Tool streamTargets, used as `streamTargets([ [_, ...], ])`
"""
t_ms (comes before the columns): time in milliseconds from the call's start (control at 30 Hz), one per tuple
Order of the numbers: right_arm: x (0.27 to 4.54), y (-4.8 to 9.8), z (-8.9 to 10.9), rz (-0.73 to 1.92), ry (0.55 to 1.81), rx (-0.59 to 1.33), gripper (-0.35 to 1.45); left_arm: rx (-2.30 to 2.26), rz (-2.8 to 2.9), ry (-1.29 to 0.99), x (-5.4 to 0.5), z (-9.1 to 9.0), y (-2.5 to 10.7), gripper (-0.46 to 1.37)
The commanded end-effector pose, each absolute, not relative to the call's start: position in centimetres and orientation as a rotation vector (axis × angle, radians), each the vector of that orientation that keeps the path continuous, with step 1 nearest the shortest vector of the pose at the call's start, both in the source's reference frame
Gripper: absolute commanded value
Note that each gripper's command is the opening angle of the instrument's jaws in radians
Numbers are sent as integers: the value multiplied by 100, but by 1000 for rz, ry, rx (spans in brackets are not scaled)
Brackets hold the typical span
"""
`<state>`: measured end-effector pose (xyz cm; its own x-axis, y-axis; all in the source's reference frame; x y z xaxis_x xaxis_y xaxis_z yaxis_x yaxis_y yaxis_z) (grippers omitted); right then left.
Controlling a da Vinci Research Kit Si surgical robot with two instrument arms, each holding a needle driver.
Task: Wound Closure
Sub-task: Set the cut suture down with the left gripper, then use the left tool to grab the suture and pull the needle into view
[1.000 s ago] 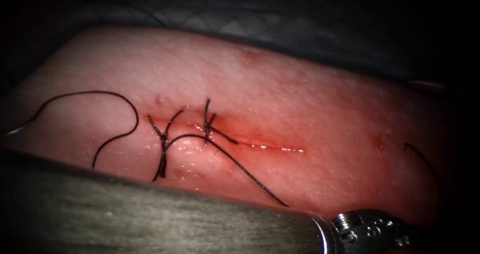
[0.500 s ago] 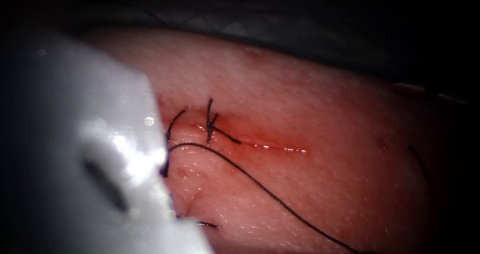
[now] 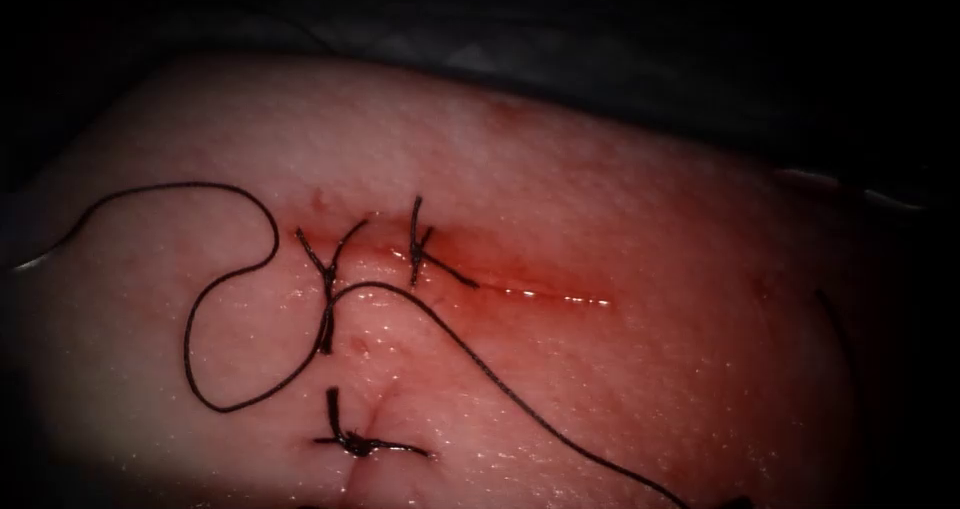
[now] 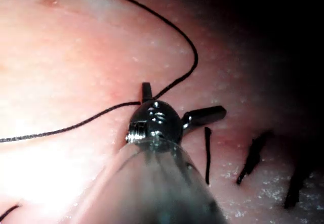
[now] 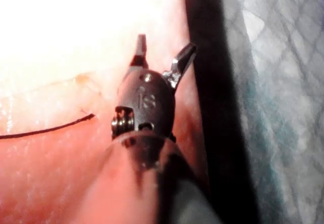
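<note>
Left claw (image 4: 177,105) and right claw (image 5: 163,57) both gape wide, empty, over the tissue (image 3: 600,199).

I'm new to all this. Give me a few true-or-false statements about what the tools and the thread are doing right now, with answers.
1. The left tool has its jaws spread apart. True.
2. The right tool grips the thread. False: its jaws are open and hold nothing.
3. Knotted stitches cross the cut. True.
4. A long thread lies loose on the tissue. True.
5. The left tool clamps a needle. False: its jaws hold nothing.
</note>
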<state>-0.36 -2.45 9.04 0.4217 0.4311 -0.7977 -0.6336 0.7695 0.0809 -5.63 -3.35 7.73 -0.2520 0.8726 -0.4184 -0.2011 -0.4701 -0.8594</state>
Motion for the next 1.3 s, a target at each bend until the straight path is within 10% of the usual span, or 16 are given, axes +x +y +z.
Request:
streamTargets([
  [33, -35, -245, 903, 672, 920, -241, 123, -1228, 1811, -894, -556, 768, -332, 117],
  [1300, 11, -255, 907, 606, 977, -187, 123, -1297, 2021, -559, -344, 698, -186, 119],
])
